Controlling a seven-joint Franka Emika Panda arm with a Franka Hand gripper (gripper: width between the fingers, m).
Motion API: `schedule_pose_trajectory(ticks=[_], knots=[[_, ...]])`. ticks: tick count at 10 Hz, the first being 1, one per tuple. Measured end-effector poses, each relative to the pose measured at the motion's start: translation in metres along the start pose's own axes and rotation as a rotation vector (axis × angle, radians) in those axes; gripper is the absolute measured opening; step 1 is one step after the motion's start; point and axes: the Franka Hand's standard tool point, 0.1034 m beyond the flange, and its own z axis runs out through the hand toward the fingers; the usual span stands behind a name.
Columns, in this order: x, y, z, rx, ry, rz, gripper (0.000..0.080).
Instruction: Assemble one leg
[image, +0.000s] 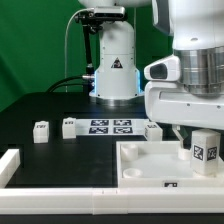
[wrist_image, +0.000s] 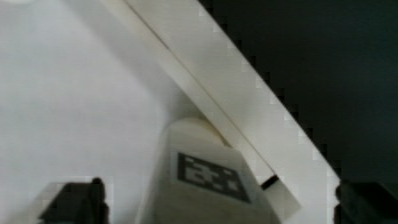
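Note:
One leg (image: 203, 150), a small white block with a black-and-white tag, stands upright on the white tray-like tabletop (image: 140, 165) near its corner at the exterior view's right. In the wrist view the leg (wrist_image: 214, 170) stands between my two dark fingertips (wrist_image: 75, 202), with a gap on each side. My gripper (wrist_image: 217, 208) is open around the leg and does not touch it. In the exterior view the gripper (image: 198, 136) hangs straight over the leg. The tabletop's raised rim (wrist_image: 222, 90) runs diagonally beside the leg.
Three more legs stand on the black table: two (image: 41, 130) (image: 69, 126) at the exterior view's left and one (image: 152, 128) by the tabletop. The marker board (image: 110, 126) lies between them. A white barrier (image: 10, 165) is at the front left. The robot base (image: 115, 70) stands behind.

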Motion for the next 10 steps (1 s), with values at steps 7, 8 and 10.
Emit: schedule_pose_trajectory(ticks=[7, 8, 10], knots=[[0.01, 0.005, -0.002, -0.045, 0.056, -0.854, 0.0649], [0.009, 0.004, -0.002, -0.044, 0.056, -0.836, 0.0649], [0.01, 0.004, -0.002, -0.044, 0.056, -0.836, 0.0373]])
